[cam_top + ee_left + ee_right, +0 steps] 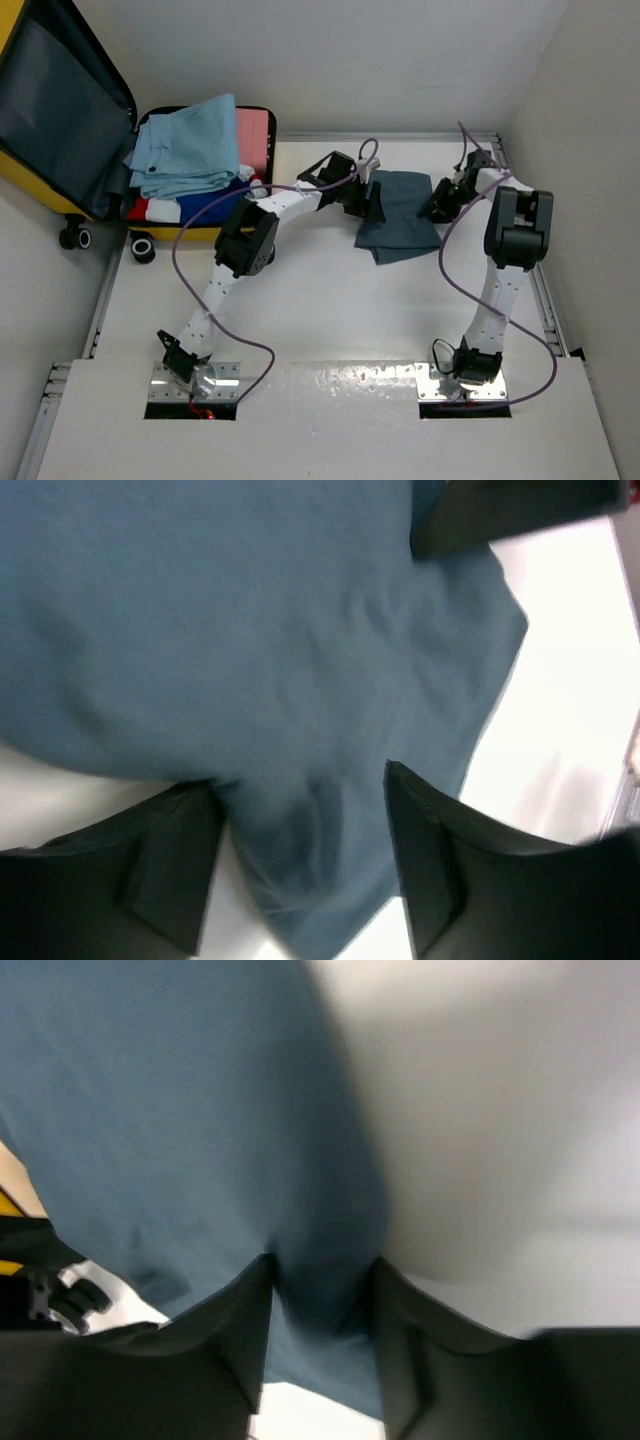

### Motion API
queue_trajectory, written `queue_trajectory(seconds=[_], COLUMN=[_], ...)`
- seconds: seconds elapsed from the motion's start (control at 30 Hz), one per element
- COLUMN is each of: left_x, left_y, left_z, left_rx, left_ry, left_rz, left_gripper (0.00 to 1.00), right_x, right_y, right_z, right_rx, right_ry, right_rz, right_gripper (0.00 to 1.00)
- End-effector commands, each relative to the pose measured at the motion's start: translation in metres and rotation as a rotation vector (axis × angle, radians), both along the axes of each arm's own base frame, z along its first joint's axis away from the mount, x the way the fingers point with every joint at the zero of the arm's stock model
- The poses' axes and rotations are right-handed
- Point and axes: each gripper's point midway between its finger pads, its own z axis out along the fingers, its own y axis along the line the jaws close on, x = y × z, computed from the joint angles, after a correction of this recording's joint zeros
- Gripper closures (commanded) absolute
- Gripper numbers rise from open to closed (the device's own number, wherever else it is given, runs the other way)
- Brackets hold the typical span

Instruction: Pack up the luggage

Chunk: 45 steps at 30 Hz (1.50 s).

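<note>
The luggage (45,175) lies open at the far left, a yellow shell with its dark grey lined lid (60,105) raised. Its base holds a folded light blue garment (185,150), a pink item (255,135) and a red, white and blue item (190,207). A dark blue cloth (398,220) lies on the table between the arms. My left gripper (370,205) (300,800) is open at the cloth's left edge, a loose corner lying between its fingers. My right gripper (437,208) (322,1270) is shut on a bunched fold at the cloth's right edge (200,1140).
Two black luggage wheels (75,238) (142,247) rest at the table's left rim. White walls close in at the back and right. Purple cables (200,290) loop along both arms. Bare white table (340,320) lies in front of the cloth.
</note>
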Motion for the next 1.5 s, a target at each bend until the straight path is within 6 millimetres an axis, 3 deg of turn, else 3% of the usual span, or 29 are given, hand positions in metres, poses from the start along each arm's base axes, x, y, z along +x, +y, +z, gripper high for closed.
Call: queue_trajectory(seconds=[0.0,0.07,0.13,0.17,0.2,0.23,0.27,0.33,0.37,0.4,0.47,0.5,0.6,0.63,0.73,0.77,0.8,0.83,0.9,0.93,0.97,1.03,1.07,1.13,1.2,1.3,1.33,1.43,1.47], left_x=[-0.008,-0.003,0.011,0.017,0.027,0.04,0.049,0.066,0.066,0.069,0.072,0.065,0.057,0.05,0.042,0.039,0.037,0.035,0.036,0.034,0.036,0.04,0.04,0.047,0.047,0.063,0.065,0.073,0.078], left_y=[0.01,0.009,0.029,0.034,0.04,0.057,0.064,0.09,0.101,0.11,0.138,0.15,0.191,0.214,0.256,0.287,0.304,0.321,0.372,0.39,0.43,0.47,0.506,0.545,0.587,0.609,0.61,0.584,0.562], left_z=[-0.049,-0.031,-0.007,0.008,0.026,0.058,0.08,0.116,0.153,0.173,0.198,0.235,0.256,0.275,0.299,0.324,0.324,0.323,0.316,0.311,0.304,0.269,0.256,0.217,0.197,0.172,0.151,0.137,0.126], left_rx=[0.054,0.05,0.057,0.048,0.035,0.043,0.04,0.065,0.048,0.044,0.071,0.057,0.117,0.142,0.181,0.189,0.225,0.262,0.365,0.388,0.445,0.512,0.547,0.621,0.653,0.67,0.691,0.658,0.657], left_ry=[0.089,0.025,-0.025,-0.067,-0.139,-0.212,-0.273,-0.381,-0.441,-0.482,-0.546,-0.61,-0.674,-0.719,-0.754,-0.797,-0.799,-0.801,-0.797,-0.779,-0.758,-0.682,-0.649,-0.558,-0.498,-0.454,-0.404,-0.388,-0.398], left_rz=[0.005,-0.012,0.043,0.054,0.067,0.122,0.145,0.202,0.229,0.251,0.305,0.332,0.411,0.458,0.559,0.643,0.674,0.706,0.802,0.83,0.906,0.968,1.029,1.078,1.135,1.121,1.096,0.993,0.902], left_gripper=[0.34,0.56,0.74,0.79,0.85,0.9,0.99,1.0,1.0,1.0,1.0,1.0,1.0,1.0,1.0,1.0,1.0,1.0,1.0,1.0,1.0,1.0,1.0,1.0,1.0,1.0,1.0,0.91,0.83], right_x=[0.001,0.004,0.01,0.01,0.015,0.019,0.022,0.031,0.033,0.033,0.047,0.044,0.056,0.061,0.06,0.065,0.069,0.063,0.064,0.063,0.069,0.057,0.059,0.053,0.046,0.032,0.035,0.038,0.034], right_y=[0.048,0.07,0.081,0.086,0.09,0.094,0.099,0.106,0.108,0.126,0.136,0.154,0.182,0.206,0.251,0.262,0.274,0.303,0.334,0.356,0.368,0.398,0.409,0.416,0.409,0.385,0.371,0.347,0.342], right_z=[-0.005,0.007,0.024,0.029,0.052,0.06,0.09,0.11,0.128,0.148,0.183,0.198,0.246,0.271,0.296,0.318,0.33,0.319,0.33,0.311,0.316,0.297,0.27,0.249,0.226,0.207,0.203,0.202,0.195], right_rx=[0.055,0.072,0.084,0.09,0.105,0.107,0.11,0.102,0.102,0.111,0.117,0.148,0.205,0.249,0.341,0.373,0.4,0.434,0.488,0.514,0.53,0.541,0.514,0.492,0.458,0.413,0.39,0.345,0.337], right_ry=[-0.008,-0.038,-0.09,-0.099,-0.149,-0.181,-0.258,-0.358,-0.41,-0.474,-0.585,-0.622,-0.772,-0.847,-0.91,-0.979,-1.016,-0.992,-1.023,-0.984,-1.004,-0.961,-0.926,-0.9,-0.831,-0.776,-0.768,-0.75,-0.73], right_rz=[0.093,0.144,0.173,0.187,0.195,0.203,0.223,0.246,0.249,0.29,0.294,0.331,0.344,0.363,0.418,0.425,0.437,0.475,0.507,0.538,0.552,0.603,0.643,0.68,0.698,0.699,0.683,0.655,0.653], right_gripper=[0.67,0.86,0.96,1.0,1.0,1.0,1.0,1.0,1.0,1.0,1.0,1.0,1.0,1.0,1.0,1.0,1.0,1.0,0.96,0.89,0.83,0.66,0.59,0.54,0.5,0.5,0.5,0.49,0.49])
